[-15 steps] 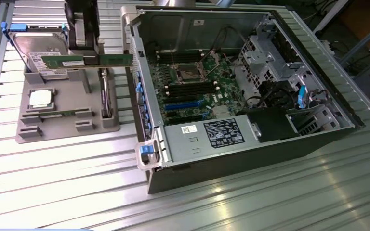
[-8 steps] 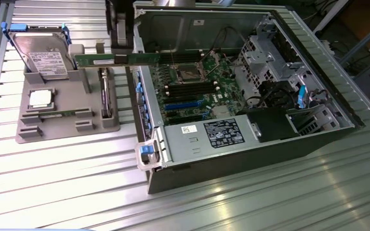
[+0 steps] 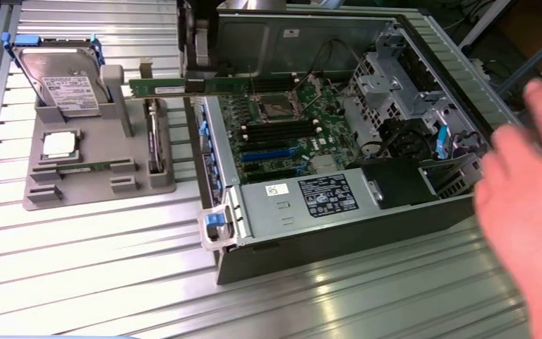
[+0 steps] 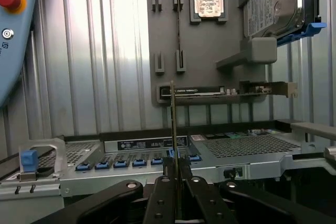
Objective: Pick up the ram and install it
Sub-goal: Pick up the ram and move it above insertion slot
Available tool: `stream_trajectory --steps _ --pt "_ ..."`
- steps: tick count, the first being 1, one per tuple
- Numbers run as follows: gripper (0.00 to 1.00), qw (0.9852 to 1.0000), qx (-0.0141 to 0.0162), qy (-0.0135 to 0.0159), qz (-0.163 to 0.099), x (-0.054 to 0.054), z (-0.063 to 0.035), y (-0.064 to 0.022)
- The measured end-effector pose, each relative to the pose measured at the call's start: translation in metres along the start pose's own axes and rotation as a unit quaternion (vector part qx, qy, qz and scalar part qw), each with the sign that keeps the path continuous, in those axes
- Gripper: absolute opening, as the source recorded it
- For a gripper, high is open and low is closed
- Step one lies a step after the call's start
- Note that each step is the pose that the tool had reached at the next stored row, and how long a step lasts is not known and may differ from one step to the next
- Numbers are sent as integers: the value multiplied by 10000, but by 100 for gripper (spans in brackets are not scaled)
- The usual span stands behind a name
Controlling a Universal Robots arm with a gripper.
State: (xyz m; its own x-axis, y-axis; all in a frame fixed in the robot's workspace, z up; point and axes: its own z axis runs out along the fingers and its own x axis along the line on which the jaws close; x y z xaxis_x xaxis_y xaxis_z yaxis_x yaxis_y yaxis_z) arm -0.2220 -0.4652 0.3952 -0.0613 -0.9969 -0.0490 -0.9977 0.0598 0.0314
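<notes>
Gripper [image 4: 177, 181] jaws pinching ram [image 3: 205, 86]; stick level, lifted in air, spanning side wall of open computer case [image 3: 346, 240] on exterior view's left, between gray holder [image 3: 92, 180] and motherboard [image 3: 295, 123]. Hard drive [image 3: 59, 81] and processor chip [image 3: 59, 145] sit in holder. Person's hand [image 3: 525, 198] at exterior view's right

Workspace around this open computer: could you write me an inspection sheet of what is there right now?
Surface: ribbed metal table, carrying everything.
Job's things: ram held level in the air, over the edge of the open computer case nearest the holder; not yet seated in the motherboard.
Clutter: grey holder with a hard drive and a processor chip.
Grippers: gripper shut on the ram.
Cables: thin dark cables inside the case.
Surroundings: a person's hand at the exterior view's right, by the case.
</notes>
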Motion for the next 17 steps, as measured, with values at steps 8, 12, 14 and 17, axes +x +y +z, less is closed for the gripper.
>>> stream_trajectory --steps 8,12,14,17 --pt "14 10000 0 0 0 0 0 3" --pt "14 10000 0 0 0 0 0 3" --pt "14 10000 0 0 0 0 0 3" --pt "14 10000 0 0 0 0 0 3"
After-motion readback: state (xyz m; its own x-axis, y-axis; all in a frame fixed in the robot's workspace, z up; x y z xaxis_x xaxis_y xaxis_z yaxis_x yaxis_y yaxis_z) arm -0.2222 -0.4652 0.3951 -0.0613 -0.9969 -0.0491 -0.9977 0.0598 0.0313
